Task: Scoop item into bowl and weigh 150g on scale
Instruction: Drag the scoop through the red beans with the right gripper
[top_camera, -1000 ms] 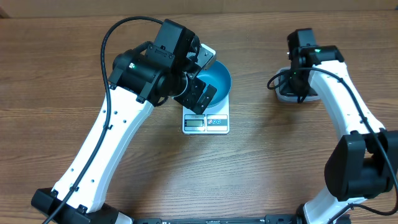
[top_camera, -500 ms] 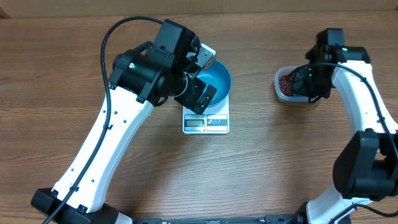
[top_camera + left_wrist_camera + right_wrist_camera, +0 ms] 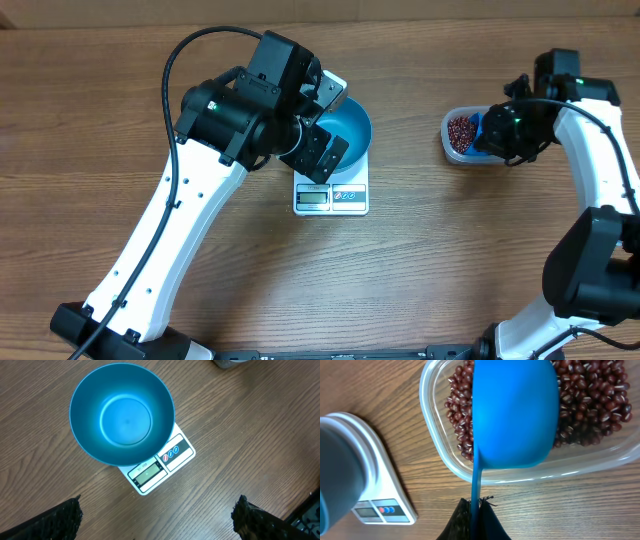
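The empty blue bowl (image 3: 348,133) (image 3: 122,412) sits on the white scale (image 3: 331,198) (image 3: 162,465). Above them my left gripper (image 3: 328,122) (image 3: 157,515) hangs open and holds nothing. Red-brown beans, the item (image 3: 459,130) (image 3: 587,400), fill a clear plastic tub (image 3: 450,152) (image 3: 535,476) at the right. My right gripper (image 3: 500,135) (image 3: 476,506) is shut on the handle of a small blue scoop (image 3: 479,127) (image 3: 515,410). The scoop's cup is over the tub, above the beans, with its underside toward the wrist camera. What it contains is hidden.
The wooden table (image 3: 430,270) stretches between the scale and the tub. In the right wrist view the bowl (image 3: 337,475) and scale (image 3: 382,495) appear blurred at the left. The left arm's body (image 3: 240,110) stands over the table left of the bowl.
My right arm has swung to the right, uncovering the tub and its beans, and the scoop now shows over the tub. The left arm, bowl and scale have not moved.
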Available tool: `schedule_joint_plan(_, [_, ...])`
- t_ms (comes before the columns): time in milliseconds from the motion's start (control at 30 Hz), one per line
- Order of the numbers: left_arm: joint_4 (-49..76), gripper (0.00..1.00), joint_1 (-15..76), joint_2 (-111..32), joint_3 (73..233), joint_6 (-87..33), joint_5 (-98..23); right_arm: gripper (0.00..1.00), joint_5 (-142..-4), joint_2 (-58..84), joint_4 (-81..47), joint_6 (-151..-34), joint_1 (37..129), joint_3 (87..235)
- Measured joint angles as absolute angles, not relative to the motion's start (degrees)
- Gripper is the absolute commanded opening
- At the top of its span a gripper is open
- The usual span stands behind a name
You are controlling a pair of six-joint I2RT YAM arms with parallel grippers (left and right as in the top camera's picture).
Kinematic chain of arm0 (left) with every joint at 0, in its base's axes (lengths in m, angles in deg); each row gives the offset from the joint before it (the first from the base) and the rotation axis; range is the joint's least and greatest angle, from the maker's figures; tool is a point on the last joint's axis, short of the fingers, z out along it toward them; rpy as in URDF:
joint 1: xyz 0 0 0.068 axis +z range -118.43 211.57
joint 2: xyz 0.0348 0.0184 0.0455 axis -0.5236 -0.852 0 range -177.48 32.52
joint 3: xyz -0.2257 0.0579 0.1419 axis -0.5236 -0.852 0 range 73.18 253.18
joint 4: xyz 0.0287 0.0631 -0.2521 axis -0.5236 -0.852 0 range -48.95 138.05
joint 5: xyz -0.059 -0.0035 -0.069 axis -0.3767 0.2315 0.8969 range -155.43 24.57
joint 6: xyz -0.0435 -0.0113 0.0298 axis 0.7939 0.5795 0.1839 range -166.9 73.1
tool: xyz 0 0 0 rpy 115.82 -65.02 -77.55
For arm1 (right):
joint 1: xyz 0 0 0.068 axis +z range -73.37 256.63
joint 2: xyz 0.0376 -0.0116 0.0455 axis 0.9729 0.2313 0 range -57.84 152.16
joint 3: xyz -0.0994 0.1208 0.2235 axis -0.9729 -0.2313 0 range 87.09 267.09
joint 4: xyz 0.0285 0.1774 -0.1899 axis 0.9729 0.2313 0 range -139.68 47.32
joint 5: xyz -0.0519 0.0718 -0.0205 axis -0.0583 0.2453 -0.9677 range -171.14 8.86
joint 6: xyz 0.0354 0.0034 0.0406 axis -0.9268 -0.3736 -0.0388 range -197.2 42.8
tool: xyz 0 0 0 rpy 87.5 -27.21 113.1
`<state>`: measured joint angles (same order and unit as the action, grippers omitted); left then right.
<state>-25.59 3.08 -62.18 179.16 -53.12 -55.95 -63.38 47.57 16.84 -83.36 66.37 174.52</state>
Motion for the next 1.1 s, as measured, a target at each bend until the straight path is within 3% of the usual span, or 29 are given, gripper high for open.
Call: schedule_joint_plan(1100, [-26.71, 1.0, 3.08, -62.18, 179.16, -53.12, -55.95, 0.04, -40.43, 47.81, 13.34, -82.46, 53.95, 167.31])
